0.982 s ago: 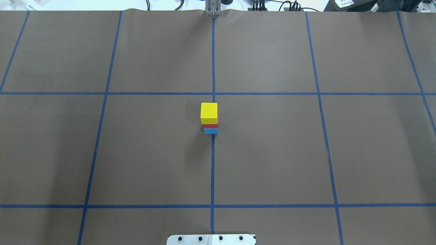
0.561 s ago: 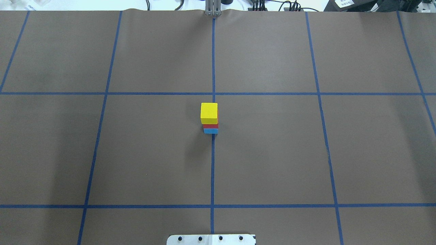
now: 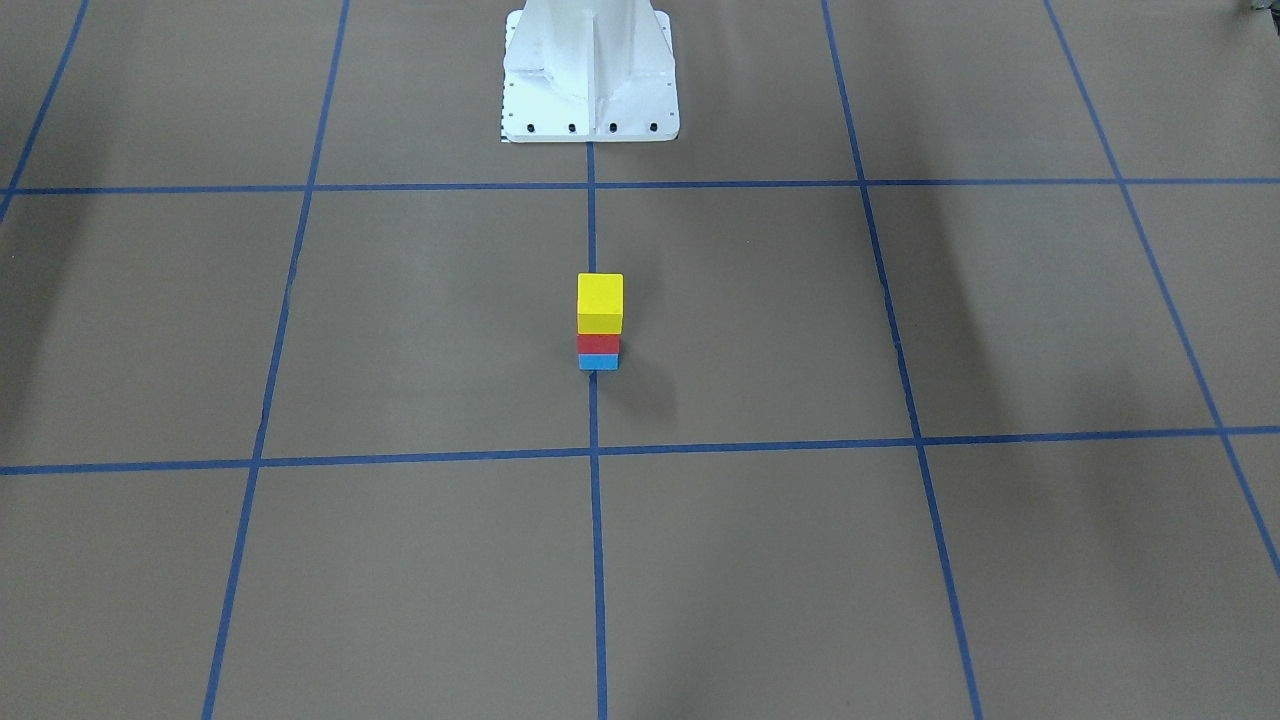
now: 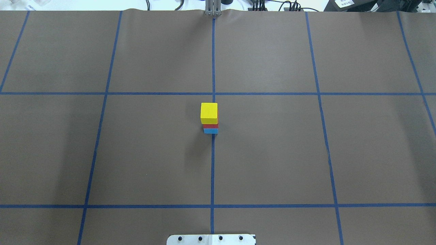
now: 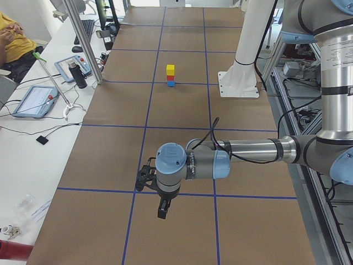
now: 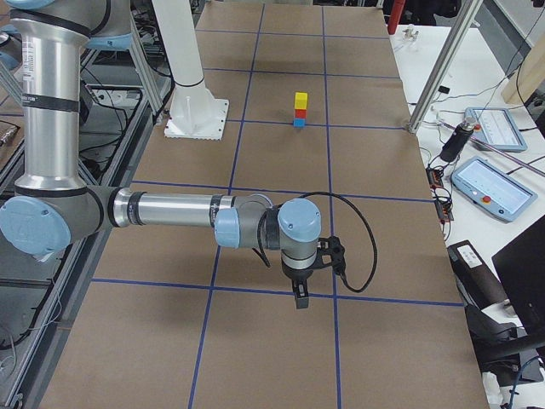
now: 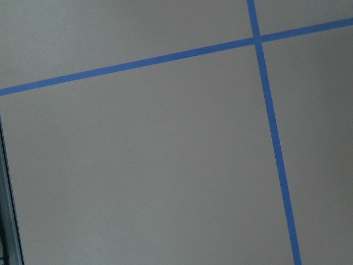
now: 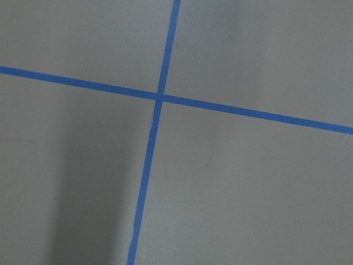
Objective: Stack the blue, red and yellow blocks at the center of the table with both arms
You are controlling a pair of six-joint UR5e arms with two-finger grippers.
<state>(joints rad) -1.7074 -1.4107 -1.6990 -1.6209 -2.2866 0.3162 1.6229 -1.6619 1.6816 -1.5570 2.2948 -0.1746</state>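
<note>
The yellow block (image 4: 208, 113) sits on the red block (image 4: 211, 126), which sits on the blue block (image 4: 211, 130), as one upright stack on the centre tape line. The stack also shows in the front view, yellow block (image 3: 600, 300) on top. Neither gripper is near it. My left gripper (image 5: 162, 210) points down over the table's left end, seen only in the exterior left view. My right gripper (image 6: 300, 298) points down over the right end, seen only in the exterior right view. I cannot tell whether either is open or shut. The wrist views show only brown paper, blue tape and, in the left one, the table's metal edge.
My white base pedestal (image 3: 590, 70) stands behind the stack. Blue tape lines (image 4: 213, 170) divide the brown table cover. Metal posts (image 5: 83, 38), tablets (image 5: 34, 100) and a seated person (image 5: 14, 38) are beside the table on the operators' side.
</note>
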